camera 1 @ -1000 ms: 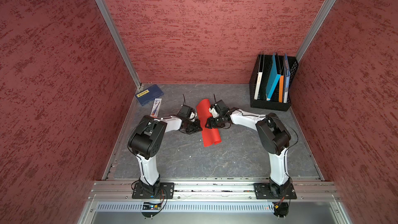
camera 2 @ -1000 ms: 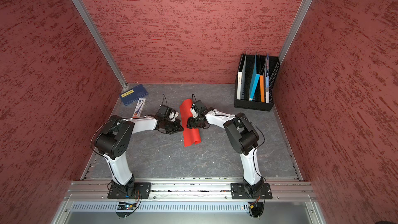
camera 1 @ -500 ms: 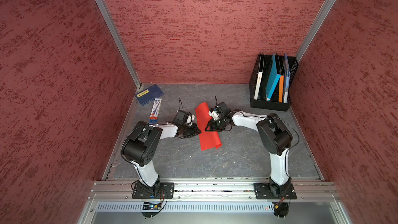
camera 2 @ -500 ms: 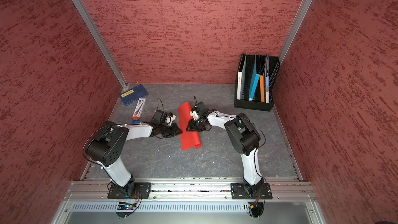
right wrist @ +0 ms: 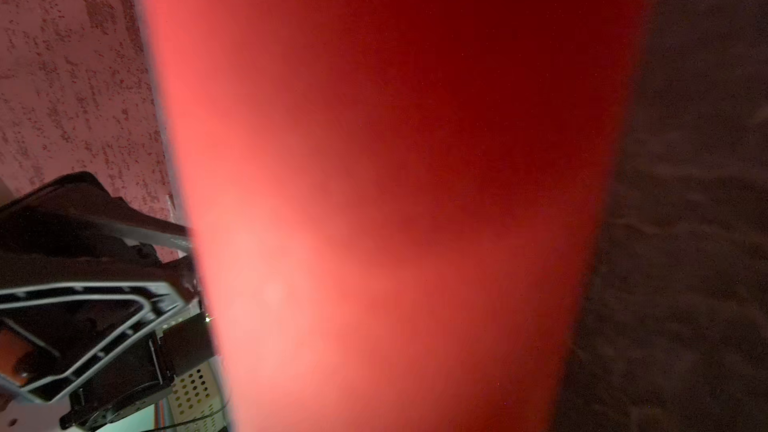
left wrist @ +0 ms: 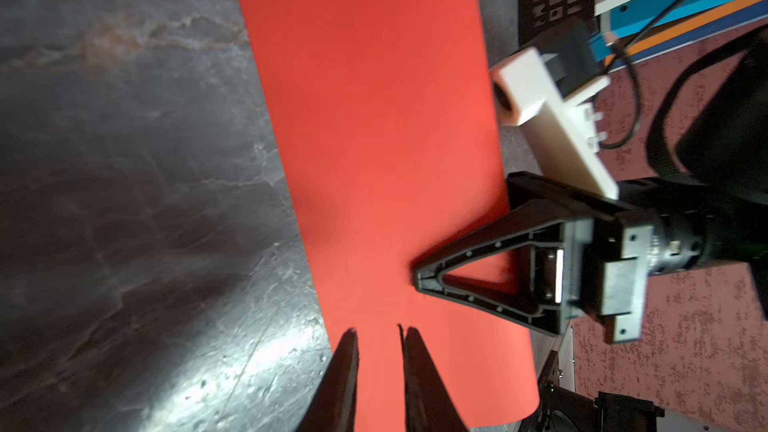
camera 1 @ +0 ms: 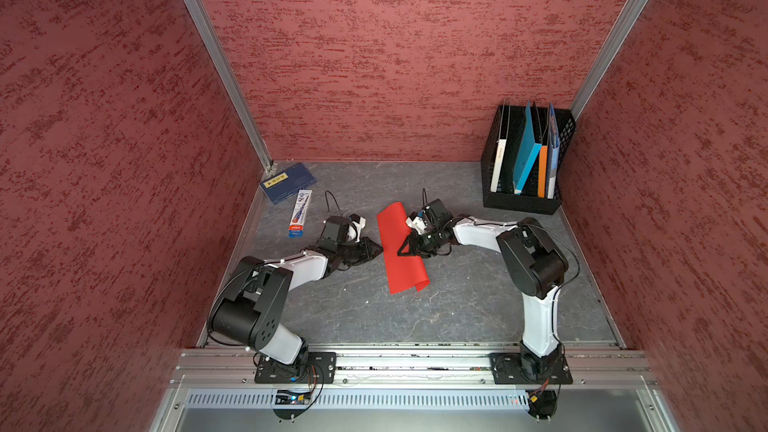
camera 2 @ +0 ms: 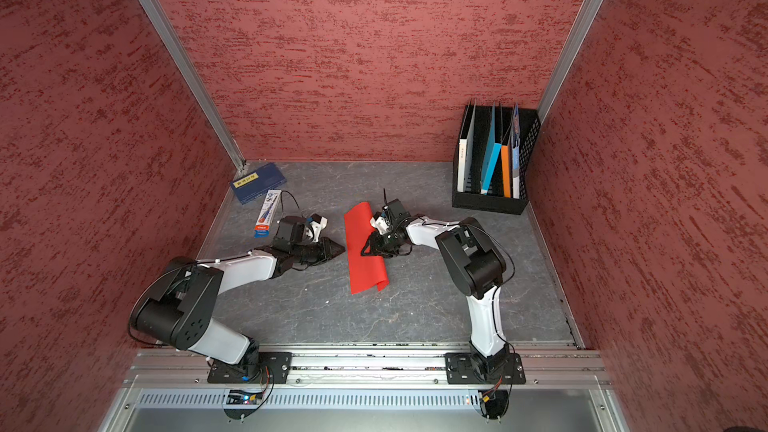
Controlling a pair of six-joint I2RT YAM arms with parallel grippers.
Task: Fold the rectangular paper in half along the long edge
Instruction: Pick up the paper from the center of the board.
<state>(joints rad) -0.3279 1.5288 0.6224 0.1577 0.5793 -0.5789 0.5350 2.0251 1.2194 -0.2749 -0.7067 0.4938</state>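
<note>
The rectangular paper (camera 1: 405, 274) lies on the surface (camera 1: 457, 305), right long edge curled up. Left hand (left wrist: 376, 332): narrowly parted, tips at the paper's left edge. Right hand (left wrist: 417, 280): tip over the paper's middle; opening cannot be told.

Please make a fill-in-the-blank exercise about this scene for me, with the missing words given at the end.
1. The rectangular paper is ___ in colour.
2. The black file holder stands in the far corner on the robot's ___ side.
3. The dark blue book carries a ___ label.

Missing words: red; right; yellow.
</note>
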